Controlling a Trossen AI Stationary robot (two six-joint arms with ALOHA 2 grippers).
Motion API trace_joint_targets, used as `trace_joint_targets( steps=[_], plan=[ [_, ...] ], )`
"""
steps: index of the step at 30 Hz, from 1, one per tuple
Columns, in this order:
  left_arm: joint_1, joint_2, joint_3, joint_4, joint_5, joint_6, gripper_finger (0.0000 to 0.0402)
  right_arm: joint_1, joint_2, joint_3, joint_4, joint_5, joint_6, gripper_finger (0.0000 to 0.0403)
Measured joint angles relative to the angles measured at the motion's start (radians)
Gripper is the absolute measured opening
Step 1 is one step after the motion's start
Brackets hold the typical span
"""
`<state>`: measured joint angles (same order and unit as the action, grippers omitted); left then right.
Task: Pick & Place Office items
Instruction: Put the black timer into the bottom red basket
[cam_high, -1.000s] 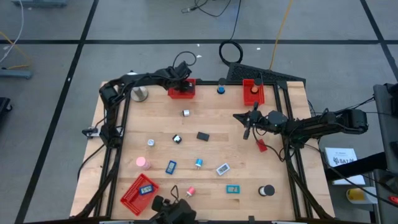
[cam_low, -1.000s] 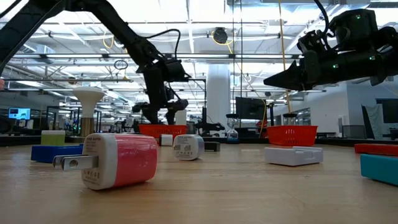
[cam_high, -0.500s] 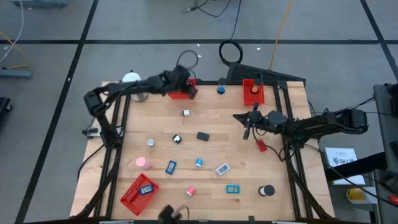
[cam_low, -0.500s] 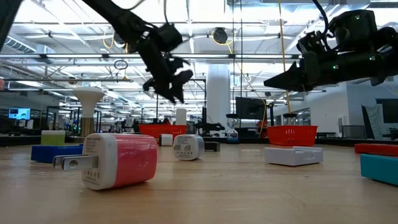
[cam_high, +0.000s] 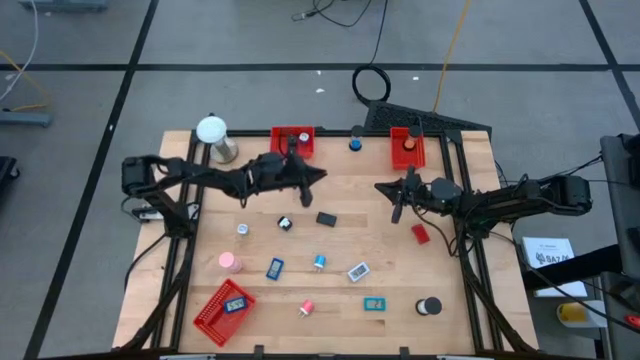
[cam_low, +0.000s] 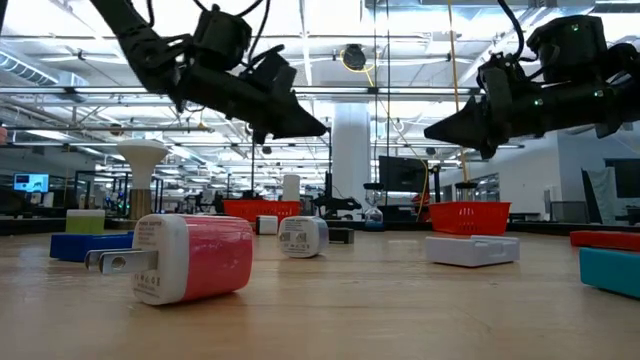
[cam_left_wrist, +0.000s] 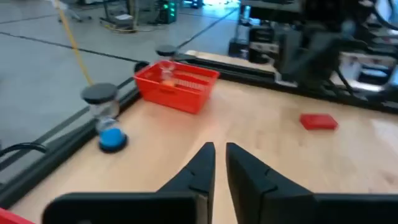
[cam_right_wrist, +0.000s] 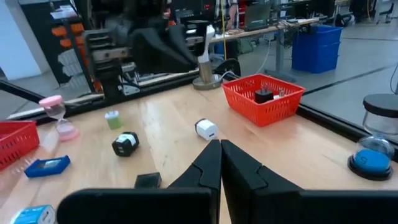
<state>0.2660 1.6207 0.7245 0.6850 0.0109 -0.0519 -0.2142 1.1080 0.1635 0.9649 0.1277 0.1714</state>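
While left gripper (cam_high: 318, 176) is hovering empty, jaws nearly closed, mid-table | black block (cam_high: 326, 218) is looking light, rigid | I'm planning to pinch short sides | right gripper (cam_high: 397, 213) is idling shut, empty.

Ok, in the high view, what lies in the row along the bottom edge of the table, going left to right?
red mesh tray → small red-and-white item → teal rectangular piece → black roll
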Motion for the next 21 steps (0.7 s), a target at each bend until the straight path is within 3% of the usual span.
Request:
trace_joint_targets(
  steps=[9,21],
  plan=[
    [-0.046,0.000,-0.043,0.088,0.036,0.070,0.0003,0.000,0.000,0.000,0.066,-0.001,0.098,0.0004],
    [-0.042,0.000,-0.033,0.088,0.036,-0.035,0.0027,0.000,0.000,0.004,0.051,0.005,0.111,0.0004]
  ],
)
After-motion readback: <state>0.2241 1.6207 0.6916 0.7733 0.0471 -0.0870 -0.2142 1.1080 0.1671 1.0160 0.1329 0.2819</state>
